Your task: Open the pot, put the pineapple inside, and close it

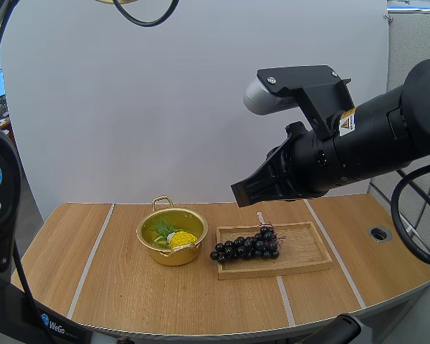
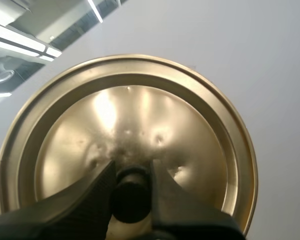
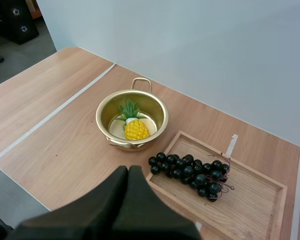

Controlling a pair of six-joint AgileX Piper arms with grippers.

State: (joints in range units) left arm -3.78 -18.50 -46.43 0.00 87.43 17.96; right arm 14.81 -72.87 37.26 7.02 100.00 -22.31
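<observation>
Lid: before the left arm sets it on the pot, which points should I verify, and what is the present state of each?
1. Left gripper pinches the knob of the lid: ok.
2. Pineapple lies inside the pot: ok.
3. Pineapple leaves stay below the pot's rim: cannot tell.
4. Right gripper is shut on nothing and raised above the table: ok.
5. Grapes rest on the wooden tray, apart from the pot: ok.
6. Lid is lined up over the pot: cannot tell.
</observation>
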